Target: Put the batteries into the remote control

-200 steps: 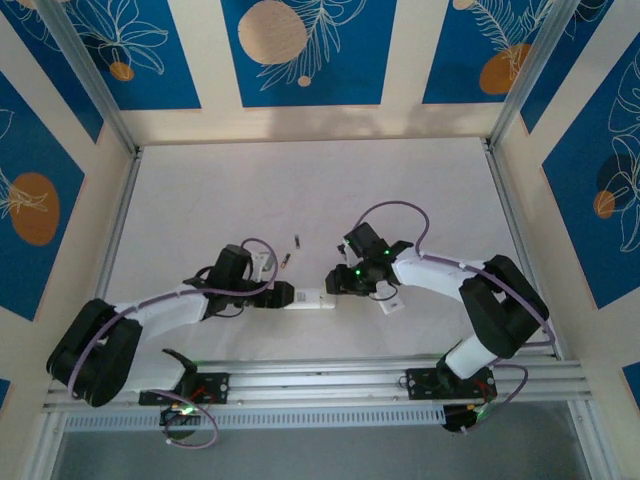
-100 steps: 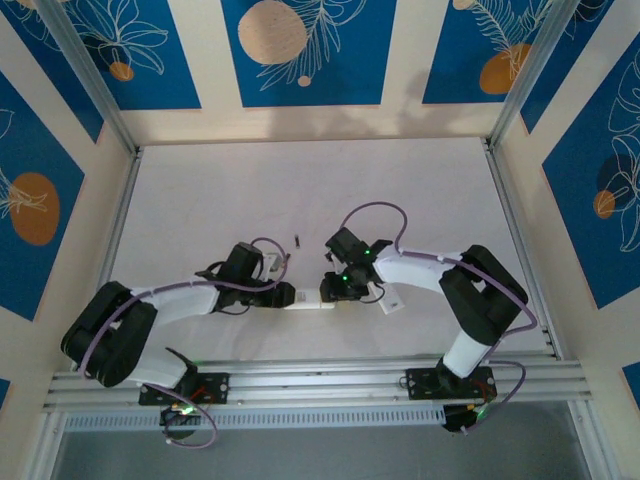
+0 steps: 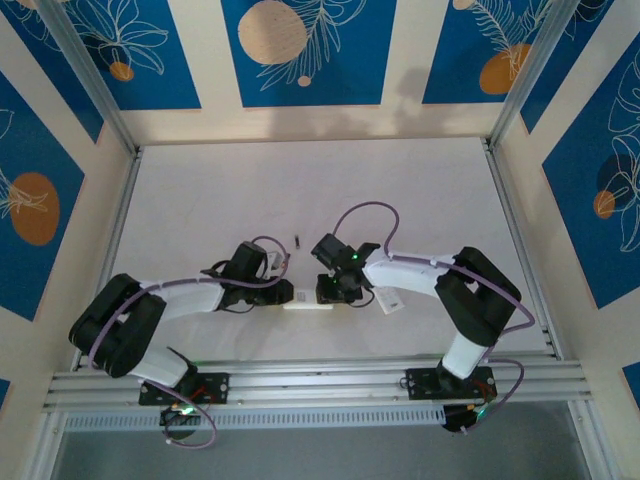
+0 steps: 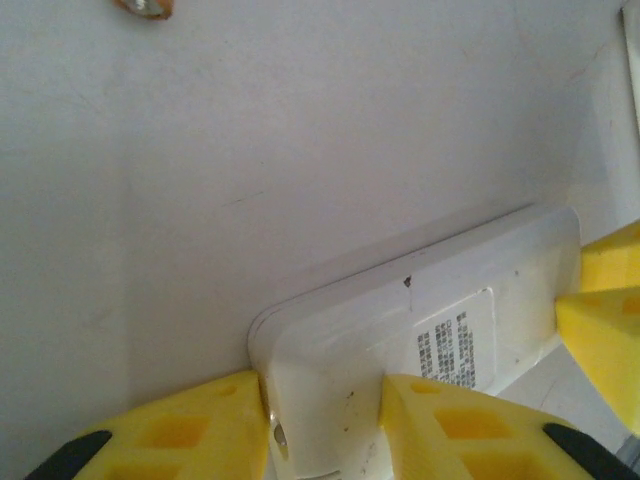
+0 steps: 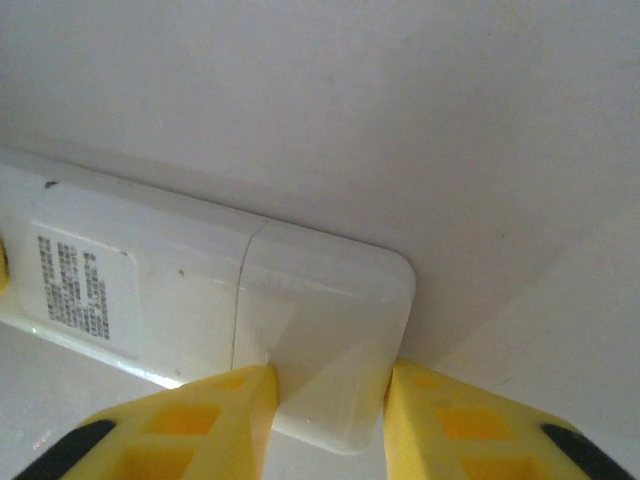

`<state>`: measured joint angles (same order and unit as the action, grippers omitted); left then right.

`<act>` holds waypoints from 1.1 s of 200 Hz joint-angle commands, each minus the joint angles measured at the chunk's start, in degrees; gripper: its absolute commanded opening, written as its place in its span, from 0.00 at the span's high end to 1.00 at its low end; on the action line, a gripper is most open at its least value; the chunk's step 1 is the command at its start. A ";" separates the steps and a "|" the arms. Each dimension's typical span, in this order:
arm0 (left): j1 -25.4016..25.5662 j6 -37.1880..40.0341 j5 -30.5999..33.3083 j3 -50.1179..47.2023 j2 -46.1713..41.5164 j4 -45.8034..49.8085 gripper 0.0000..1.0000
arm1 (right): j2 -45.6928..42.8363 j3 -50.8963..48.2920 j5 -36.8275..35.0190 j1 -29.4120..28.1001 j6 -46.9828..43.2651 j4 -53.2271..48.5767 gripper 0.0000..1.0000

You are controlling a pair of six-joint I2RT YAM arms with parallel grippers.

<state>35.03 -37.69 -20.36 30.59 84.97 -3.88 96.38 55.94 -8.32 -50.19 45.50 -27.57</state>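
Observation:
The white remote control (image 3: 308,298) lies back-up on the table between both arms. My left gripper (image 3: 284,295) is shut on its left end; in the left wrist view the yellow fingers (image 4: 180,430) press both sides of the remote (image 4: 430,320). My right gripper (image 3: 335,290) is shut on the right end, at the cover section (image 5: 320,300); its fingers (image 5: 200,420) clamp either side of the remote (image 5: 330,410). One battery (image 3: 297,241) lies on the table behind the remote. A gold-orange battery end (image 4: 143,7) peeks in at the top edge.
A small white flat piece (image 3: 391,301) lies just right of the right gripper. Aluminium rails (image 3: 330,380) run along the near edge and both sides. The table (image 3: 300,190) stretches bare toward the back wall.
The right arm has swung left and taken hold of the remote's right end. The left arm has edged right and closed on the left end.

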 commanded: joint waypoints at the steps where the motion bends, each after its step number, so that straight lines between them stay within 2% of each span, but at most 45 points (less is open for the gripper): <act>1: 5.17 -4.82 2.74 -1.97 3.05 -15.14 0.63 | -3.02 -1.05 2.50 -3.70 3.82 11.85 0.60; 18: 3.60 -4.01 8.66 -1.85 -1.71 -10.38 0.51 | -7.63 -1.95 -5.37 -2.47 -2.95 6.57 0.51; 32: 1.71 -2.60 13.42 -1.71 -6.32 -5.68 0.40 | -10.76 -2.67 -10.34 -1.60 -13.49 3.96 0.38; 53: -1.28 -0.03 17.78 -1.72 -12.94 -0.88 0.27 | -13.07 -3.71 -9.75 -1.58 -34.86 5.42 0.18; 57: -1.98 0.22 18.08 -1.68 -14.06 -0.08 0.25 | -13.07 -3.91 -8.67 -1.80 -39.73 5.82 0.13; 62: -2.81 0.54 18.16 -1.61 -15.37 0.63 0.23 | -13.00 -4.40 -7.88 -2.05 -44.74 6.38 0.00; 79: -5.30 0.65 17.05 -1.44 -19.24 2.80 0.19 | -11.37 -5.14 -5.19 -2.53 -57.03 7.26 0.01; 93: -7.08 0.40 15.63 -1.40 -21.96 4.44 0.17 | -8.63 -4.24 -2.46 -2.30 -62.79 6.05 0.01; 112: -8.12 0.34 14.37 -2.39 -25.25 5.47 0.15 | -4.19 -2.21 0.40 -2.10 -67.76 3.90 0.01; 146: -8.48 0.42 14.80 -4.38 -28.94 7.22 0.14 | 3.52 1.11 0.41 -0.24 -72.63 3.67 0.02; 162: -8.66 0.35 14.95 -4.88 -29.65 8.30 0.13 | 6.52 3.65 1.42 0.77 -73.12 1.85 0.10; 201: -9.17 -3.92 11.93 -6.51 -32.05 7.61 0.13 | 8.26 5.49 6.54 0.84 -70.22 0.66 0.41; 220: -9.94 -9.52 8.74 -7.88 -33.93 3.80 0.13 | 6.92 5.90 6.83 1.44 -67.07 1.49 0.45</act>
<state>26.44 -40.93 -7.29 24.53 53.54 3.40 103.31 61.06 -5.28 -49.04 -24.53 -25.26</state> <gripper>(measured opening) 0.867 0.566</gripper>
